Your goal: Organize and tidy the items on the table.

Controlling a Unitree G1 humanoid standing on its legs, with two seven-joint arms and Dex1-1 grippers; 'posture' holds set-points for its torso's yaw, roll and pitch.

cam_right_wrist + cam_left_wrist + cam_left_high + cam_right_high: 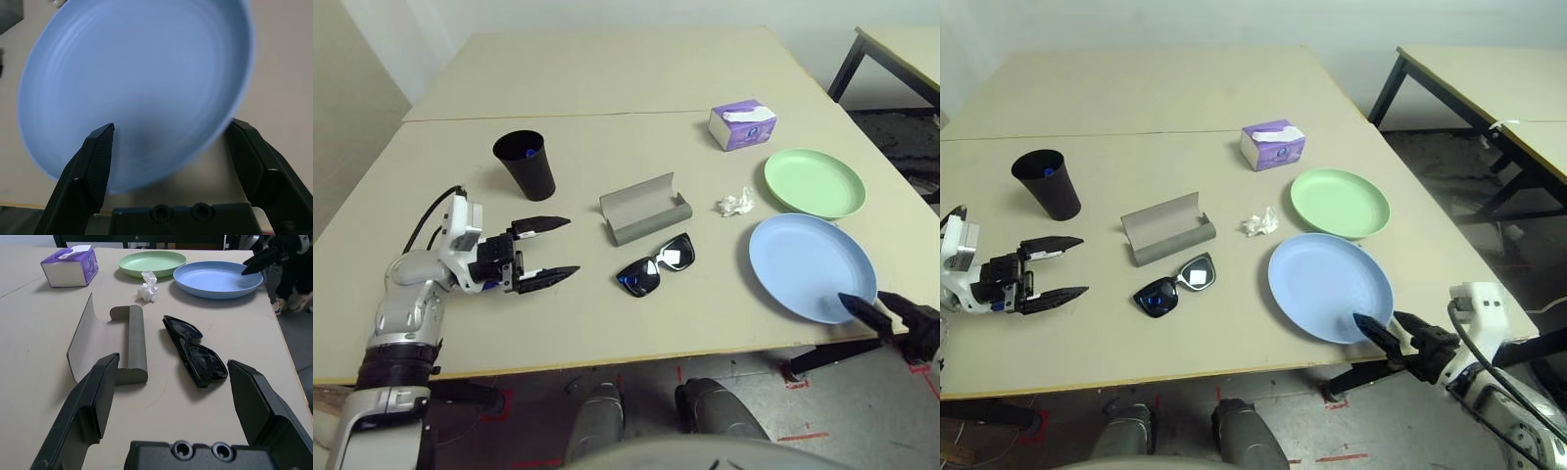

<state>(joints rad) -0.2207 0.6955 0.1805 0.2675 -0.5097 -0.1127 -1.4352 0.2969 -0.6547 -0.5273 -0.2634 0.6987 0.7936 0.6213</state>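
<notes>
Items: spread over the near half of the pale beige table [607,333], in front of its seam line.
Left gripper [544,253]: low over the table's left side, its two black fingers spread wide and holding nothing; they point across the table toward the glasses case and sunglasses.
Black cup [526,164]: upright, just behind the left gripper; something blue shows inside at the rim, too small to name.
Grey glasses case [644,208]: near the table's middle, lying open with its lid flap raised, right of the cup.
Black sunglasses [656,265]: just in front of the case, close to it but apart, lenses reflecting light.
Crumpled white tissue [735,203]: between the case and the green plate, touching neither.
Purple tissue box [742,124]: behind the tissue, near the seam, a white sheet showing at its top.
Green plate [814,182]: on the right side, behind the blue plate; whether their rims touch cannot be told.
Blue plate [811,266]: near the table's front right edge.
Right gripper [1384,331]: at the blue plate's near rim, fingers wide apart, one over the plate's inside and the other outside the rim, nothing gripped.
</notes>
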